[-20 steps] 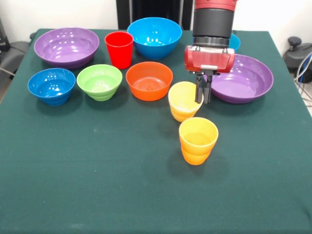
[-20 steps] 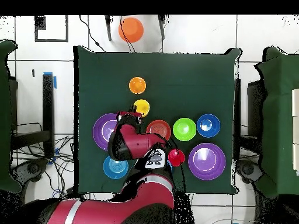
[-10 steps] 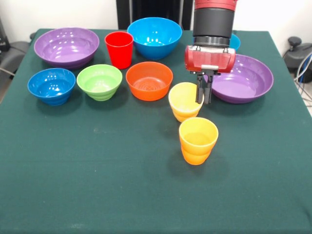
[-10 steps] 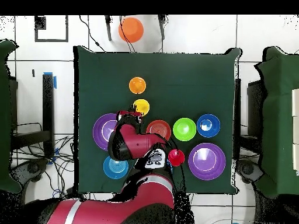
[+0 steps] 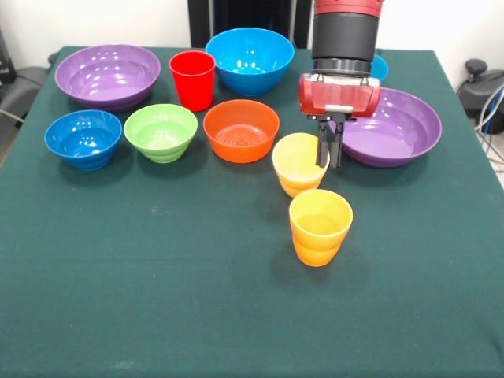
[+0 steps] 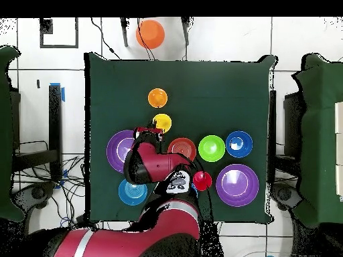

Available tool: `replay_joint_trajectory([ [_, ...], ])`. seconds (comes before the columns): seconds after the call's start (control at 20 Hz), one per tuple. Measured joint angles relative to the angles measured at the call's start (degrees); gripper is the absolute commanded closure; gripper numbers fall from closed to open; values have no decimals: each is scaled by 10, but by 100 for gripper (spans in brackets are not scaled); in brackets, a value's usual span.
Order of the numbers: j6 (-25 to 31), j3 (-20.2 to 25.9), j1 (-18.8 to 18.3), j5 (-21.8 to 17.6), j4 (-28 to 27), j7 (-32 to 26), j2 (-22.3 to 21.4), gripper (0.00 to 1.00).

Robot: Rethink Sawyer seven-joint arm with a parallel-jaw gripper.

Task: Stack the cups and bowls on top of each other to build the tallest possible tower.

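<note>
Yellow cup (image 5: 298, 163) stands upright near the table's middle, just behind the orange cup (image 5: 320, 227) and beside the orange bowl (image 5: 241, 130). The gripper (image 5: 329, 153) is pinched on the yellow cup's right rim, one finger inside the wall and one outside. No tower exists yet; the red cup (image 5: 192, 79) and the remaining bowls sit separately on the green table (image 5: 157, 299). To do this step well, the lift should probably go straight up, keeping the cup level and clear of the purple bowl (image 5: 394, 126) alongside.

Bright, even light — soft shadows
</note>
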Motion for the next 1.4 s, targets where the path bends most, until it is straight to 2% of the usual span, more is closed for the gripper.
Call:
replay_joint_trajectory([
  [0.25,14,11,-12,0,1,0,-13,100],
  [0.8,121,70,-105,0,18,0,-86,100],
  [1.35,196,125,-171,0,24,0,-125,100],
  [1.4,212,142,-189,-1,24,0,-128,100],
])
